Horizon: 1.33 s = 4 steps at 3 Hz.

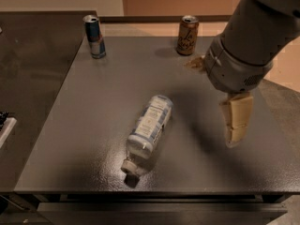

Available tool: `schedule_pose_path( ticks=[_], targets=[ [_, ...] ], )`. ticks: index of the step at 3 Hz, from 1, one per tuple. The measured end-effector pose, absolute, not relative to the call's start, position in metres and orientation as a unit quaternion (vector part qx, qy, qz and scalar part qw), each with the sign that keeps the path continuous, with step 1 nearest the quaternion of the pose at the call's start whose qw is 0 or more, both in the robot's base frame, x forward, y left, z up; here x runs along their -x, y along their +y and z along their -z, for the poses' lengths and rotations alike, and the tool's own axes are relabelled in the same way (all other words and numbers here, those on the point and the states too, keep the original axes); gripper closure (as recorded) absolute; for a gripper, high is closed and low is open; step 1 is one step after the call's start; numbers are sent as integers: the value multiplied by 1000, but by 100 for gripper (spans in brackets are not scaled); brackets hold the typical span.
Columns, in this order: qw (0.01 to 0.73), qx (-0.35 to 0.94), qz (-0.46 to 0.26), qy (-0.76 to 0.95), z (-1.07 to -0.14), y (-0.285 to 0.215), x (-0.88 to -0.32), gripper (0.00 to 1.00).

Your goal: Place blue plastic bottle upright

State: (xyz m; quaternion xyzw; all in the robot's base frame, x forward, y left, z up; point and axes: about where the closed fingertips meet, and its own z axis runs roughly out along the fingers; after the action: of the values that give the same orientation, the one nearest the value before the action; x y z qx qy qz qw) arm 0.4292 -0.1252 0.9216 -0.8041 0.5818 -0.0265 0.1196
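Observation:
The blue plastic bottle (147,128) lies on its side in the middle of the dark grey table (93,102), its white cap pointing at the front edge. It is clear with a white-and-blue label. My gripper (236,121) hangs above the table to the right of the bottle, well apart from it, with its cream fingers pointing down. The grey arm reaches in from the upper right.
A slim blue-silver can (94,36) stands upright at the table's back left. A brown-orange can (187,34) stands upright at the back, just left of my arm. A dark counter (33,64) adjoins the table on the left.

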Motion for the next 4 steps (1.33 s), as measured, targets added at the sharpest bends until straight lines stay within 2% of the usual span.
schedule_pose_path(
  ticks=[2, 4],
  targets=[
    [100, 903, -25, 416, -896, -64, -415, 0],
    [101, 953, -60, 279, -870, -27, -394, 0]
  ],
)
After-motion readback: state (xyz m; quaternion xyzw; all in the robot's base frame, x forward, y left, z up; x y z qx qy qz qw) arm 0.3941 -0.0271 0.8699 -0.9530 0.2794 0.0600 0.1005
